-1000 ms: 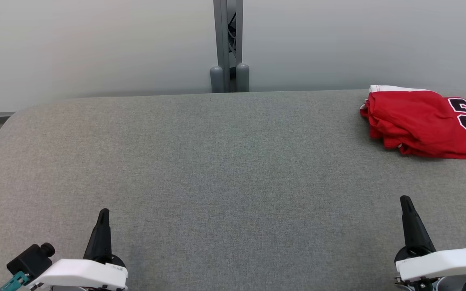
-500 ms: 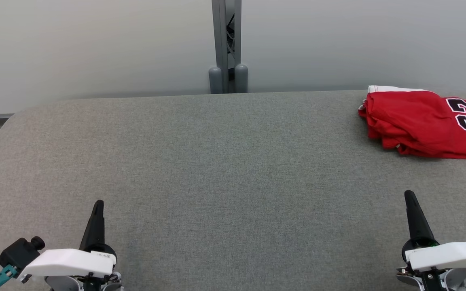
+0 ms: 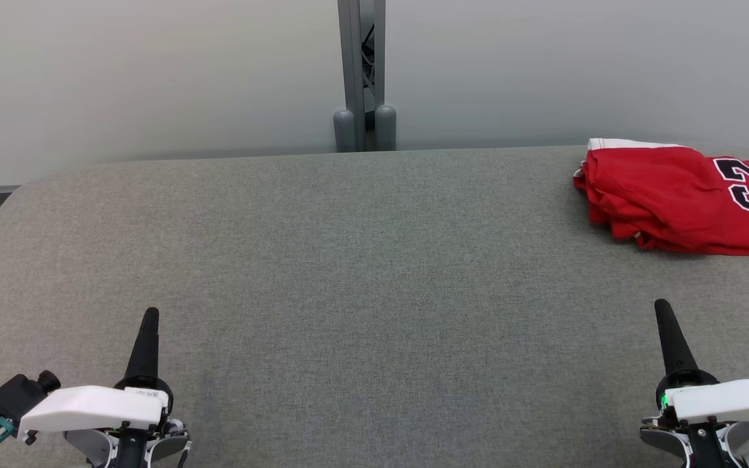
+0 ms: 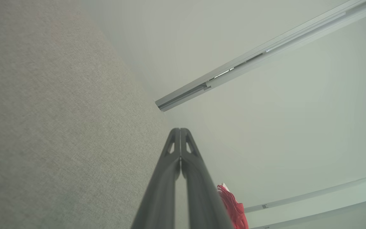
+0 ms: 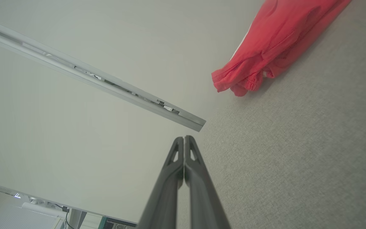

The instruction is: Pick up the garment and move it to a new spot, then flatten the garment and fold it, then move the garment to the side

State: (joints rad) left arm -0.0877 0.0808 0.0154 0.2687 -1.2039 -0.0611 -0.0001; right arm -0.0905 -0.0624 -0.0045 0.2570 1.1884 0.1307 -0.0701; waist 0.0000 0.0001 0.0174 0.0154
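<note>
A wide surface covered in grey woven fabric spreads across the head view. Its left corner is rounded, and its far edge runs just in front of an upright grey metal post. On it lies a red garment, folded into a loose, rumpled bundle, well to the right of the post and close to the far edge. A white band shows along the bundle's far side. Dark numerals edged in white sit near its right end, which runs past the edge of the view.
</note>
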